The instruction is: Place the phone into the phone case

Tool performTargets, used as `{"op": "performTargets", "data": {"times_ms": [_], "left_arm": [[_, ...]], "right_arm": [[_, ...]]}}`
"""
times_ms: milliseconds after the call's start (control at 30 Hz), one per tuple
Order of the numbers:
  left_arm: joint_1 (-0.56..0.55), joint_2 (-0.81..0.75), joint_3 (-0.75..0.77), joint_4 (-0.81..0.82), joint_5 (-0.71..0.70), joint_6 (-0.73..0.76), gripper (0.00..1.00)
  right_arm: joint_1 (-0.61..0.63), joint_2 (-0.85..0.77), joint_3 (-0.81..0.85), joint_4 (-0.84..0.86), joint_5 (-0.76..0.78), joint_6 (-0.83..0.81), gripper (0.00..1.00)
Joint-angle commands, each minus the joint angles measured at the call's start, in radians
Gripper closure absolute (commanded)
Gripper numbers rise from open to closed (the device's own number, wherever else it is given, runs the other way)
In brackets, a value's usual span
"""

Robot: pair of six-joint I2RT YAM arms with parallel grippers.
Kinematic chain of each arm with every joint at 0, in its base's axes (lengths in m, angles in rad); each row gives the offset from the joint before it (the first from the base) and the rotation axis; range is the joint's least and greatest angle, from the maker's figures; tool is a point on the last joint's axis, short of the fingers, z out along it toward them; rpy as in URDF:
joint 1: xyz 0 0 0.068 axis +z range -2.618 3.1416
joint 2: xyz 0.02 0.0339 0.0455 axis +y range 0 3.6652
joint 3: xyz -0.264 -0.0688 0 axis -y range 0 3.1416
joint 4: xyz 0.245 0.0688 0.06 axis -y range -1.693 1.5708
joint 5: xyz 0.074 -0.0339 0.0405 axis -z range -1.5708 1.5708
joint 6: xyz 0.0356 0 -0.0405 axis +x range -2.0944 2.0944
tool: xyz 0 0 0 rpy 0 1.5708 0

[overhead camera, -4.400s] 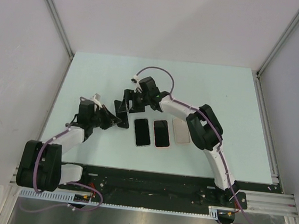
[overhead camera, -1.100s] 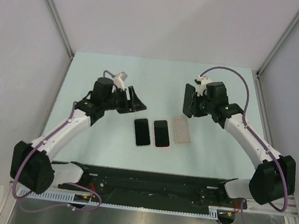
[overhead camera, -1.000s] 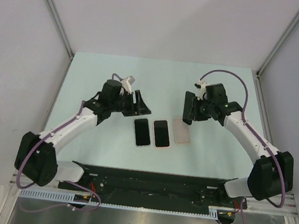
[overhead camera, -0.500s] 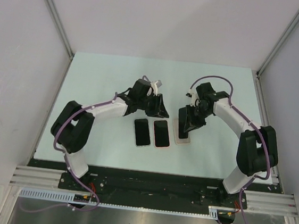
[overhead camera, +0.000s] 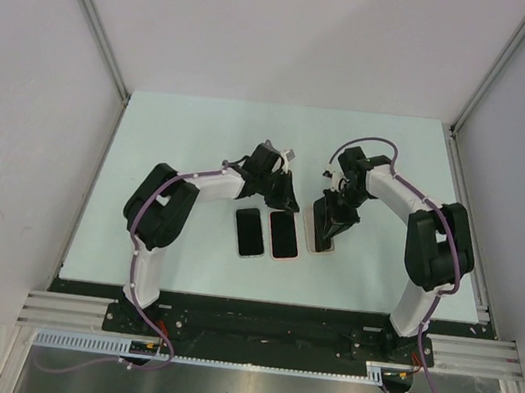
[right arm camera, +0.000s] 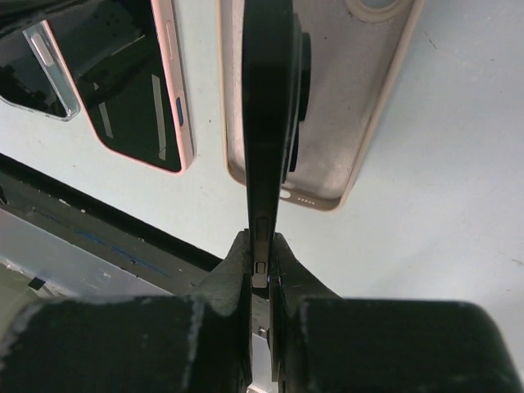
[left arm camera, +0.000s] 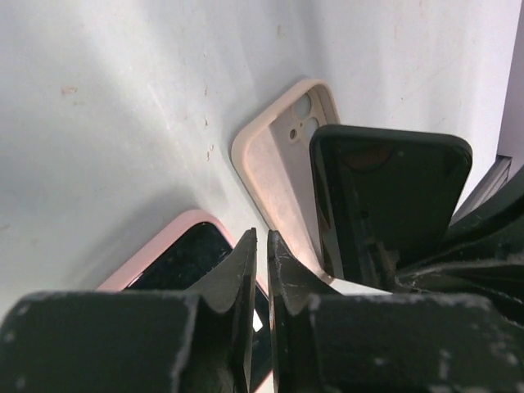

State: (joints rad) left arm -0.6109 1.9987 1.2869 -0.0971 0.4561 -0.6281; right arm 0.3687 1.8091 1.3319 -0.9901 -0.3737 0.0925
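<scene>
A black phone (right arm camera: 268, 106) stands on edge, gripped at its lower end by my right gripper (right arm camera: 262, 246), which is shut on it. It hangs tilted over the empty beige phone case (right arm camera: 352, 139), which lies flat on the table. In the left wrist view the same phone (left arm camera: 385, 188) leans over the case (left arm camera: 274, 160). My left gripper (left arm camera: 262, 237) is shut with nothing between its fingers, just left of the case and above the far end of a pink-cased phone (left arm camera: 176, 254). From above, the two grippers flank the case (overhead camera: 311, 234).
Two other phones lie side by side left of the case: the pink-cased one (overhead camera: 284, 234) and a light-cased one (overhead camera: 250, 232). The black rail (overhead camera: 259, 323) with the arm bases runs along the near edge. Grey walls close in the table on three sides.
The left arm swung right to the far end of the pink-cased phone and its jaws stayed shut. The right gripper carried the black phone to the right, over the case.
</scene>
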Motion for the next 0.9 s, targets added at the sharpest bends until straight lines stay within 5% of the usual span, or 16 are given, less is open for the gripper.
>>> {"op": "performTargets", "data": {"times_ms": [0, 467, 867], "left_arm": [[-0.032, 0.05, 0.101, -0.036, 0.001, 0.048, 0.87], [-0.049, 0.193, 0.23, -0.135, -0.043, 0.054, 0.87], [-0.05, 0.149, 0.253, -0.194, -0.051, 0.051, 0.88]], "right_arm": [[-0.004, 0.016, 0.047, -0.044, -0.02, -0.016, 0.93], [-0.019, 0.081, 0.049, -0.033, 0.01, -0.013, 0.73], [-0.025, 0.101, 0.072, -0.002, 0.076, 0.03, 0.69]]}}
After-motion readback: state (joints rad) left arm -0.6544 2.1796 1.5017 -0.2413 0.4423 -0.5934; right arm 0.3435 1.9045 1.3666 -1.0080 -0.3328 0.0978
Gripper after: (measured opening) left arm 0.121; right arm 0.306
